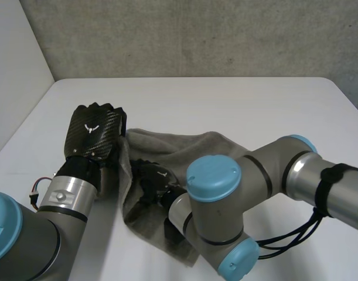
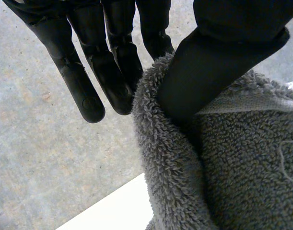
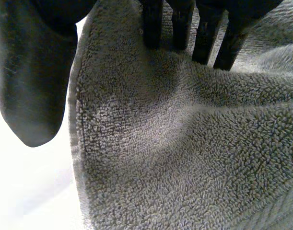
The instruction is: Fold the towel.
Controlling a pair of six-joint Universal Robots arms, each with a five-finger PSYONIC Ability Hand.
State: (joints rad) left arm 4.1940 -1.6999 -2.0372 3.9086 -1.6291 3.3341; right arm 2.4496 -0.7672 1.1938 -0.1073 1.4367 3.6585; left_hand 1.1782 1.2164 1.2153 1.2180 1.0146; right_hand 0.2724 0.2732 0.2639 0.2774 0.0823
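A grey terry towel [image 1: 190, 151] lies crumpled on the white table [image 1: 237, 102]. My left hand [image 1: 94, 132] is raised at the towel's left edge, its back towards the head camera. In the left wrist view the thumb [image 2: 208, 67] pinches the towel's edge [image 2: 242, 167] against the straight fingers [image 2: 91, 93], lifting it off the table. My right hand [image 1: 157, 178] lies flat on the left part of the towel. In its own wrist view the straight fingers [image 3: 204, 43] press into the towel [image 3: 184, 153], and the thumb [image 3: 31, 86] hangs just off the hemmed edge.
A grey wall [image 1: 196, 35] runs behind the table's far edge. My right arm [image 1: 272, 175] reaches across the near side from the right. Bare white tabletop [image 3: 31, 196] shows beside the towel's edge under the right thumb.
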